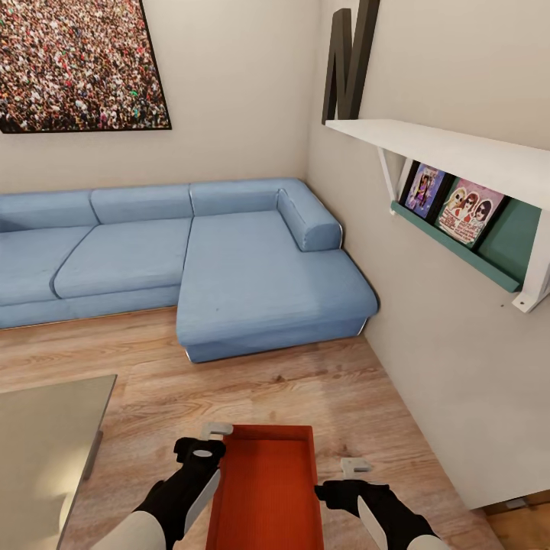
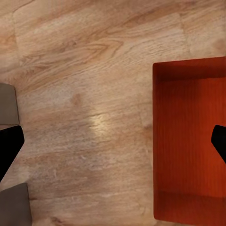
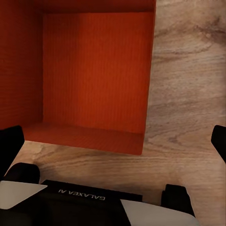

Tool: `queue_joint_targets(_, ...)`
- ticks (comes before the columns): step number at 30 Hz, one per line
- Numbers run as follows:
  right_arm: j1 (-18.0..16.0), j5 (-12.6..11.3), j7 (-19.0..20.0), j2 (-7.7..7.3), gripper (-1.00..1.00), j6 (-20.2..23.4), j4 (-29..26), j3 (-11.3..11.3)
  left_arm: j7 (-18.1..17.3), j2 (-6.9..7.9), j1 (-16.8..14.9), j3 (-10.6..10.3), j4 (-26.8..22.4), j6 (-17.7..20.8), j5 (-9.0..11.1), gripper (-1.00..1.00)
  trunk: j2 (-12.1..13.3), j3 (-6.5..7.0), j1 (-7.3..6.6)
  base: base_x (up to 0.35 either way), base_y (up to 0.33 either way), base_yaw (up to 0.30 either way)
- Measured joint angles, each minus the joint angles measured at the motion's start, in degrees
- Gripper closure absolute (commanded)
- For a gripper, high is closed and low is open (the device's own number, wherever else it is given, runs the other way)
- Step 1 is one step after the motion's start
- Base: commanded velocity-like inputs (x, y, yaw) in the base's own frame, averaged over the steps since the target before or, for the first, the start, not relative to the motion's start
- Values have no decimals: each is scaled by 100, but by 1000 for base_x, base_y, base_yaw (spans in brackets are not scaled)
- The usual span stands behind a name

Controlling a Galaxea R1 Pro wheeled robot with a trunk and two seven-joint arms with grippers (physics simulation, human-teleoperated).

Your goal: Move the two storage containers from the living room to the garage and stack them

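Storage container (image 1: pixel 267 489), orange-red and open-topped, sits on the light wood-plank floor (image 1: pixel 305 382) of the living room, directly between the two grippers. The left gripper (image 1: pixel 205 443) hangs just beside the bin's left wall with its jaws spread wide, one finger over the bare planks and the other over the ribbed bottom (image 2: pixel 188 136), holding nothing. The right gripper (image 1: pixel 353 475) hovers just off the bin's right wall, near its closer half, likewise spread and empty, and beyond both stretches the blue sofa (image 1: pixel 229 260).
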Motion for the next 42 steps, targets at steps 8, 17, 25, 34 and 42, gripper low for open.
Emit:
queue_joint_targets(8,0,5,0,3,-100,0,0,5,3,12,0,2,-14,-20,0,-100,0,0,0,0,0,0)
queue_joint_targets(17,0,5,0,4,-100,0,0,4,3,8,0,2,-14,-20,0,-100,0,0,0,0,0,0)
queue_joint_targets(25,0,1,0,4,-100,0,0,5,3,11,0,2,-14,-20,0,-100,0,0,0,0,0,0)
queue_joint_targets(34,0,3,0,11,-100,0,4,5,3,9,0,2,-6,-20,1,-100,-360,-161,197,0,0,0)
queue_joint_targets(42,0,4,0,12,-100,4,13,5,3,13,0,2,31,-21,5,-100,-681,-305,373,0,0,0)
